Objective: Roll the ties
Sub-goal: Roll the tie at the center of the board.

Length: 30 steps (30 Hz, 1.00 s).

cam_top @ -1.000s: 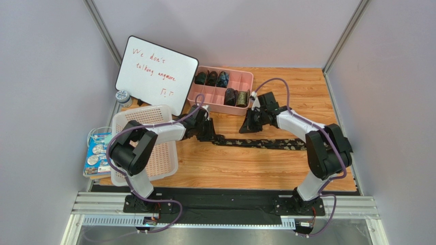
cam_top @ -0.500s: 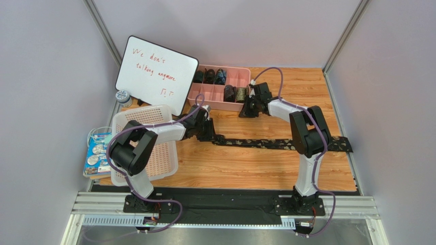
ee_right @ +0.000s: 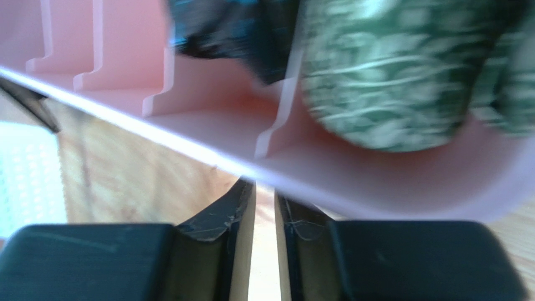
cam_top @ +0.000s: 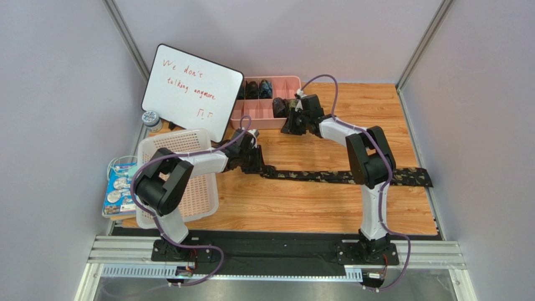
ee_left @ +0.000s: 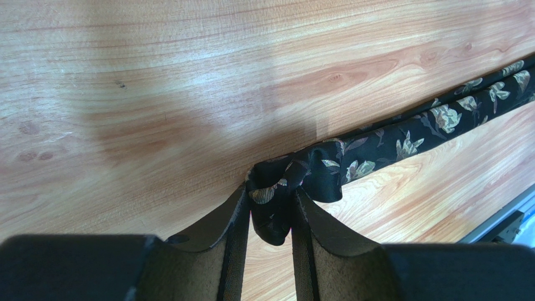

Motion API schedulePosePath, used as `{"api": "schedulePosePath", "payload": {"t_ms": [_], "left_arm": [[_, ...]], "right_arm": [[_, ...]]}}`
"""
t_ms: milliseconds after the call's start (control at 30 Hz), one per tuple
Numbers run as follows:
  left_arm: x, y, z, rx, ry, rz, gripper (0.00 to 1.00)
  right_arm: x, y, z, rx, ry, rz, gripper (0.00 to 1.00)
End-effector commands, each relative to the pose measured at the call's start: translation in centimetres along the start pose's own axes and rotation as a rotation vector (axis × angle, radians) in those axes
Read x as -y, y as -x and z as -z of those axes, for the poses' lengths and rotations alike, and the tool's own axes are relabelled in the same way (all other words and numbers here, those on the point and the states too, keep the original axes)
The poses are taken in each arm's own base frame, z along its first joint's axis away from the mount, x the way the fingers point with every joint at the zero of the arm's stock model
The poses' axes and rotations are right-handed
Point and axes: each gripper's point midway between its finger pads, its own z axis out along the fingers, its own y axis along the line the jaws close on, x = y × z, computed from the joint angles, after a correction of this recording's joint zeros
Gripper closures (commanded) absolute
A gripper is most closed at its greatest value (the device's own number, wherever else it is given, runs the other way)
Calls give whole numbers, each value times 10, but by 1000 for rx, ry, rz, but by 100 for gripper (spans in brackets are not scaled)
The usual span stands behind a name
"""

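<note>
A long black tie (cam_top: 339, 175) with gold flowers lies flat across the table, left to right. My left gripper (cam_top: 257, 164) is shut on its bunched left end, which shows between the jaws in the left wrist view (ee_left: 271, 194); the rest of the tie (ee_left: 389, 141) runs off to the right. My right gripper (cam_top: 290, 124) is slightly open and empty, its tips against the front wall of the pink tray (cam_top: 254, 119). In the right wrist view the gripper (ee_right: 265, 188) sits just under the tray wall (ee_right: 402, 188), with a green rolled tie (ee_right: 389, 69) and a dark roll (ee_right: 232, 28) in the compartments.
The tray holds several rolled ties (cam_top: 251, 89) at the back. A whiteboard (cam_top: 191, 88) leans at the back left. A white basket (cam_top: 182, 182) stands on the left, with a small tin (cam_top: 151, 118) and a packet (cam_top: 119, 188) beyond it.
My right gripper has moved back and left against the pink tray, and the tray has slid back and left with it. The tie's right end now shows. The left arm has not moved.
</note>
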Motion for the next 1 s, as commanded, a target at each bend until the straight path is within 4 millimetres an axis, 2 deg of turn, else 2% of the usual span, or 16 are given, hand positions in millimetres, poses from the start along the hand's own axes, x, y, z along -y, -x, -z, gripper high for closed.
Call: {"api": "schedulePosePath", "payload": {"t_ms": [0, 33, 100, 133, 167, 200, 233, 333, 367, 500, 567, 833, 967], "left_arm": [[1, 5, 4, 14, 13, -25, 64], [1, 4, 4, 11, 14, -25, 65], [1, 3, 5, 13, 11, -27, 65], [0, 3, 5, 17, 12, -29, 65], [0, 3, 6, 20, 10, -28, 65], [0, 3, 6, 22, 11, -29, 65], [0, 3, 6, 22, 11, -29, 65], [0, 3, 5, 21, 10, -27, 64], [0, 4, 5, 23, 10, -27, 64], [0, 4, 5, 21, 13, -24, 64], [1, 4, 6, 24, 11, -21, 64], [-2, 0, 10, 35, 18, -32, 64], [-2, 1, 11, 43, 17, -35, 63]], "right_arm": [[-41, 34, 30, 53, 118, 34, 75], [-48, 34, 50, 47, 135, 29, 73], [-57, 14, 76, -39, 167, -16, 71], [-52, -9, 84, -96, 163, -42, 70], [-62, -14, 104, -109, 184, -60, 69], [-65, -29, 112, -153, 204, -85, 68], [-59, -55, 118, -217, 189, -120, 65], [-69, -88, 135, -313, 228, -193, 59], [-65, -105, 137, -345, 219, -217, 58], [-73, -132, 133, -404, 236, -275, 57], [-81, -133, 126, -398, 243, -260, 53], [-69, -149, 95, -462, 194, -301, 53], [-71, -147, 85, -461, 200, -299, 53]]}}
